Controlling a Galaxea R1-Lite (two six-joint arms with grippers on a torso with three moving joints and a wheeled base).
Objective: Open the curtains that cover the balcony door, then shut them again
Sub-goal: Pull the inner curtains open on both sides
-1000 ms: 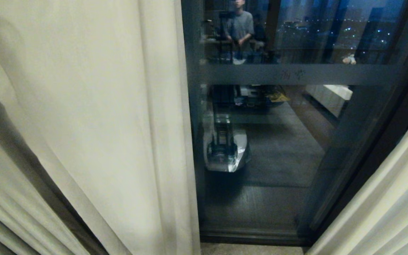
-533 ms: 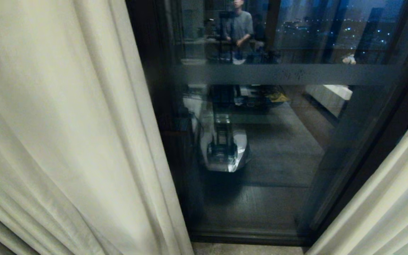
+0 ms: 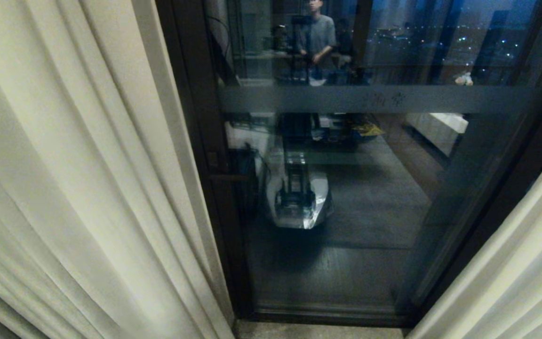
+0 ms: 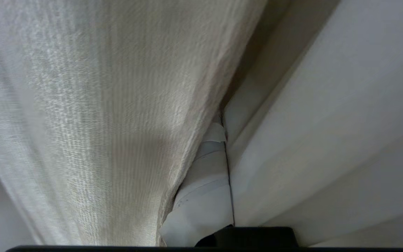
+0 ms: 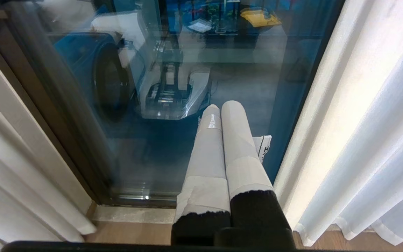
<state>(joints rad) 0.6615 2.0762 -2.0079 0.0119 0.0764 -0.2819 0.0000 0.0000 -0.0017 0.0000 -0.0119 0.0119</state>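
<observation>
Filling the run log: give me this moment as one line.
left gripper: shut on left curtain | right gripper: shut, idle before balcony door | right curtain: aside | glass: exposed

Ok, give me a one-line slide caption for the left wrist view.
Left gripper shut on the left curtain, its taped fingers pinching the woven cream fabric between folds.

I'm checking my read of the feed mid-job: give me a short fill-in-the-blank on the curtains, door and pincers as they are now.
1. The left pincer is shut on the ____ curtain.
2. Between the two curtains, the door glass is ____.
3. The right pincer is shut and holds ____.
4. The right curtain hangs at the door's ____ edge.

Missing: left; uncovered; nothing; right
</observation>
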